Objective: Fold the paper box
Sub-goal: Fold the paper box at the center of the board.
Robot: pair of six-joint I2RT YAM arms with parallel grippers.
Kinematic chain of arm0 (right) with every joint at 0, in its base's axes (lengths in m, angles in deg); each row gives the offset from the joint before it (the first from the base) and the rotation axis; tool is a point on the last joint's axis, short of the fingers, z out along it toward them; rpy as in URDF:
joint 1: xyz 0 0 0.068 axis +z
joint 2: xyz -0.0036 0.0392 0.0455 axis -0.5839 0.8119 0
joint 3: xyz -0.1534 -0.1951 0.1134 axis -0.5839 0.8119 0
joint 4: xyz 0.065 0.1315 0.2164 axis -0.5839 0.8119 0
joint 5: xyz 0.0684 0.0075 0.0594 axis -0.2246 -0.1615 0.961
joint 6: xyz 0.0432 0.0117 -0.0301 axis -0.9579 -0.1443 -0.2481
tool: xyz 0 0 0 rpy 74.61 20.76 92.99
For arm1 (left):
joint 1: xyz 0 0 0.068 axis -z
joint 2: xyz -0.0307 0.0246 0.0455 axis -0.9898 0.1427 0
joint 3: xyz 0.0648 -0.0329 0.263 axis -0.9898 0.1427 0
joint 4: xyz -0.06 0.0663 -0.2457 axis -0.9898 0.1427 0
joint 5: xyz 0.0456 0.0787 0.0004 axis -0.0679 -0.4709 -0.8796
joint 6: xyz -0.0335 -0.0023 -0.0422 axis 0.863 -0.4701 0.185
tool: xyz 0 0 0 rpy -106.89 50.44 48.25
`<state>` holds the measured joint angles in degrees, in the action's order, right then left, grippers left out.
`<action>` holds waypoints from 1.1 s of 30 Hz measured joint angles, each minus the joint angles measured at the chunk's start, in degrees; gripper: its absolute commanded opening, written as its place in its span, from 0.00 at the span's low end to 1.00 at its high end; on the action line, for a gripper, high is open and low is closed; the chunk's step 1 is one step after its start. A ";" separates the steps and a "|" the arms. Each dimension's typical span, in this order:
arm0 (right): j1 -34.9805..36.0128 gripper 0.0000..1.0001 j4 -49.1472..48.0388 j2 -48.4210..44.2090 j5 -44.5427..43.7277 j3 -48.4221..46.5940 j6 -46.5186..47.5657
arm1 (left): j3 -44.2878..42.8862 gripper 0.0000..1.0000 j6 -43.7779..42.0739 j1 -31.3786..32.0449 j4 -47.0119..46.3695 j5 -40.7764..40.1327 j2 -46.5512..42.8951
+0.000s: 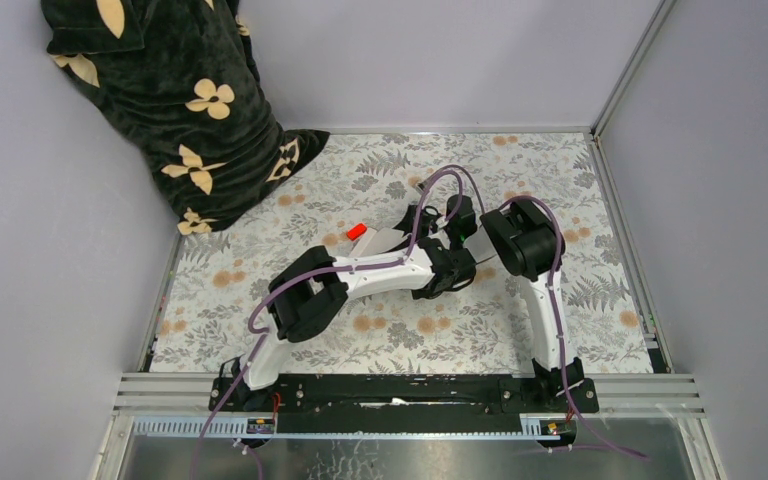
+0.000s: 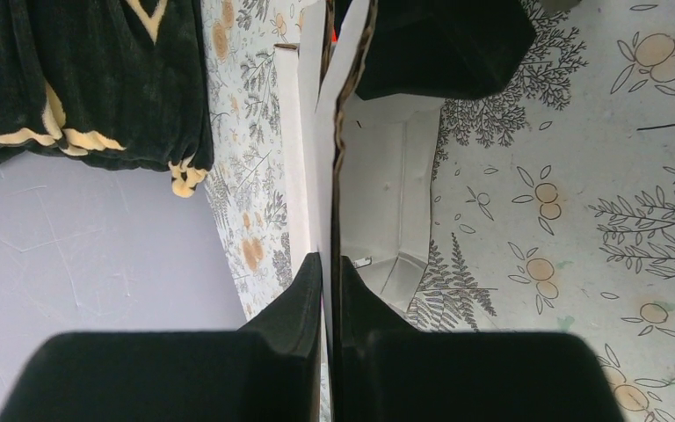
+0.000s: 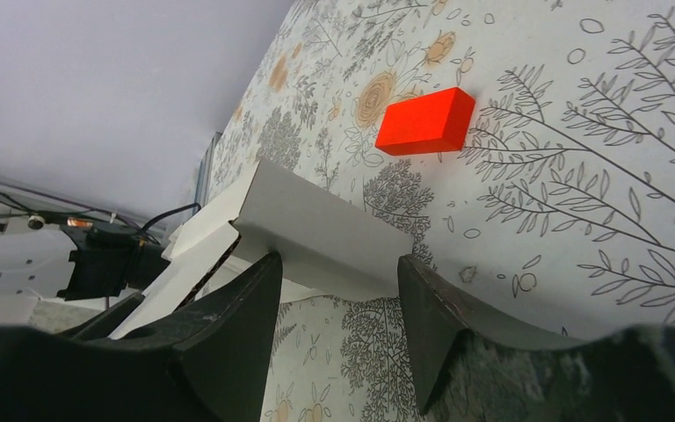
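Observation:
The paper box [image 2: 387, 176] is white thin cardboard, partly folded, with one wall standing edge-on in the left wrist view. My left gripper [image 2: 327, 260] is shut on that wall, one finger on each side. In the right wrist view a white flap of the box [image 3: 321, 230] lies just beyond my right gripper [image 3: 337, 271], which is open; its fingertips sit at the flap's near edge without clamping it. From above, both arms meet over the box [image 1: 387, 239] mid-table and hide most of it.
A small red block [image 3: 426, 120] lies on the floral tablecloth just past the box, also seen from above as the red block [image 1: 356, 231]. A dark flower-patterned cloth [image 1: 180, 110] is heaped in the far left corner. Grey walls enclose the table.

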<state>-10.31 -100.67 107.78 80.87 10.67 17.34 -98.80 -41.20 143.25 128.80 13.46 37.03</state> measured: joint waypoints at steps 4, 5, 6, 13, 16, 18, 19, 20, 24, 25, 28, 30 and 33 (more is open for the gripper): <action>0.20 0.60 -1.97 0.55 1.16 -0.02 0.28 | 0.37 0.11 -0.09 0.02 -0.52 0.37 -0.52; 0.26 0.60 -2.16 0.59 1.44 -0.04 0.48 | 0.46 0.11 -0.15 0.02 -0.68 0.48 -0.66; 0.37 0.59 -2.14 0.63 1.84 -0.13 1.14 | 0.66 0.11 -0.24 0.02 -0.94 0.57 -0.85; 0.85 0.59 2.95 0.79 3.56 -2.82 5.84 | 1.99 0.11 -0.83 0.00 -2.34 0.74 -1.84; 1.07 0.59 3.87 0.90 3.80 -3.48 6.97 | 2.40 0.11 -1.29 -0.11 -2.82 0.74 -2.14; 1.20 0.58 4.26 0.90 3.80 -3.65 7.50 | 2.58 0.11 -1.40 -0.20 -3.02 0.81 -2.34; 1.25 0.56 4.39 0.90 3.80 -3.74 7.72 | 2.64 0.11 -1.46 -0.22 -3.10 0.85 -2.40; 1.31 0.55 4.81 0.90 3.80 -3.82 8.11 | 2.82 0.11 -1.55 -0.28 -3.30 0.90 -2.54; 1.77 0.50 6.60 0.90 3.32 -4.42 10.32 | 3.17 0.11 -1.79 -0.42 -3.61 1.07 -2.80; 1.97 0.49 7.39 0.90 3.19 -4.68 11.17 | 3.28 0.11 -1.81 -0.42 -3.65 1.22 -2.89; 2.95 0.45 9.92 0.87 2.21 -5.70 14.40 | 3.78 0.11 -1.86 -0.55 -3.58 1.57 -3.21; 3.61 0.42 11.06 0.68 1.18 -6.08 16.20 | 4.13 0.11 -1.86 -0.83 -3.43 1.73 -3.34; 4.04 0.39 12.04 0.35 -0.02 -6.12 17.40 | 4.42 0.10 -1.86 -1.07 -3.43 1.81 -3.58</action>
<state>-6.27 -88.63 108.13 80.85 4.55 34.74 -94.38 -43.06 142.18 125.37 15.28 33.44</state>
